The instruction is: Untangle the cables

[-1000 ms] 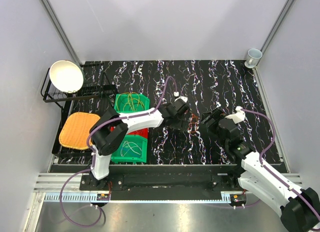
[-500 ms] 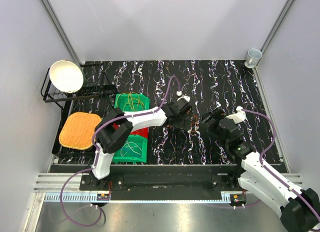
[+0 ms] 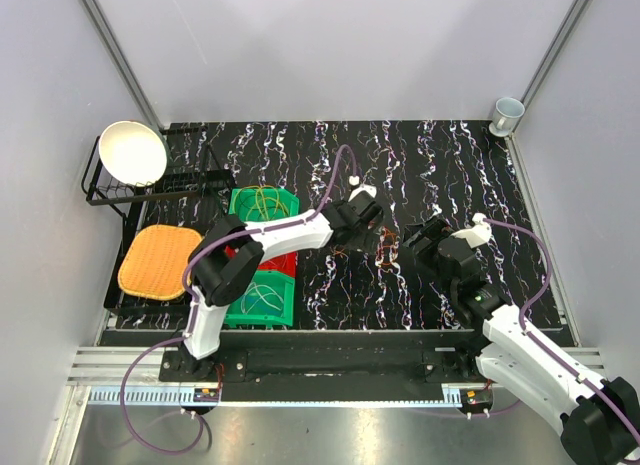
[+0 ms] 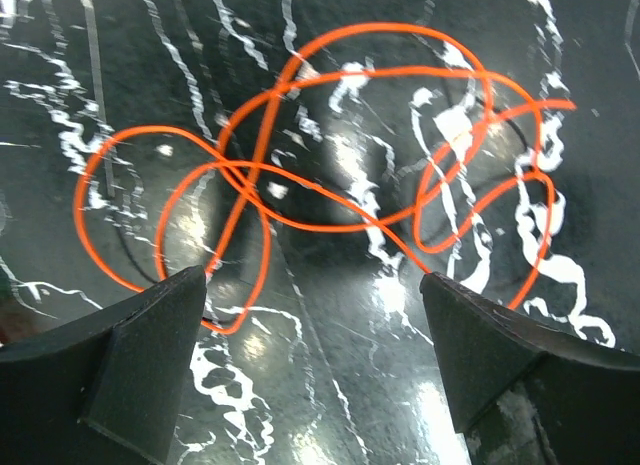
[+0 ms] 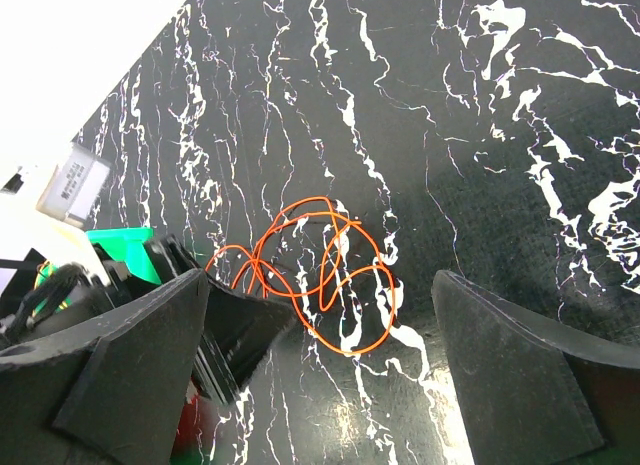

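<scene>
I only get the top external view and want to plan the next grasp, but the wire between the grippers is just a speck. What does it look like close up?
Observer: From the left wrist, it is an orange cable, looped and crossing itself several times, flat on the table.
Operator: Does the left gripper hold it?
Observer: No. The left gripper is open, the loops lying ahead of its fingertips, nothing pinched.
Operator: And the right?
Observer: The right gripper is open too, with the tangle ahead of its fingers, ungripped.

White-and-black left arm (image 3: 280,232), matching right arm (image 3: 530,347), thin purple hoses (image 3: 541,257), matte black wedge-shaped fingers (image 4: 120,375)
</scene>
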Tool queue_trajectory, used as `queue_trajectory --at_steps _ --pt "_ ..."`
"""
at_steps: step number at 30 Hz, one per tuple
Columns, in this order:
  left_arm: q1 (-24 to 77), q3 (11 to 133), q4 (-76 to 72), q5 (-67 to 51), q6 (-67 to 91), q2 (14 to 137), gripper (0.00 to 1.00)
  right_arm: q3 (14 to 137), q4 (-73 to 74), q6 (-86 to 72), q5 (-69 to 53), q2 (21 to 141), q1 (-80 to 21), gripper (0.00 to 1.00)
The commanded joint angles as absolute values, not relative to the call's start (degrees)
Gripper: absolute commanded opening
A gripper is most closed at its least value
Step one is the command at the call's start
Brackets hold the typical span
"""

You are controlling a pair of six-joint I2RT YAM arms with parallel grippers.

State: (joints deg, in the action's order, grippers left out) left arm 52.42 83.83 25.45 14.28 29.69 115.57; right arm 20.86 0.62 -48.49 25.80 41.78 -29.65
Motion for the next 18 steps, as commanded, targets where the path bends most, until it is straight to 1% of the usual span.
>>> queue_trajectory --at_steps 1,10,14,18 --pt "50.8 85.8 23.0 15.9 30.5 115.8 0.93 20.6 -1.8 -49.1 25.8 41.1 -29.3 1.00" --pt "49.6 88.2 20.3 14.9 32.1 118.3 0.96 20.6 -1.8 -49.2 25.7 41.2 -29.3 1.00" --pt "49.5 90.6 20.8 14.9 32.4 120.8 0.96 20.6 -1.8 -49.2 25.7 41.1 -29.3 1.00" --pt "49.4 90.8 20.7 17.2 32.7 122.2 0.93 20.5 -1.8 -49.3 25.8 41.1 -29.3 1.00"
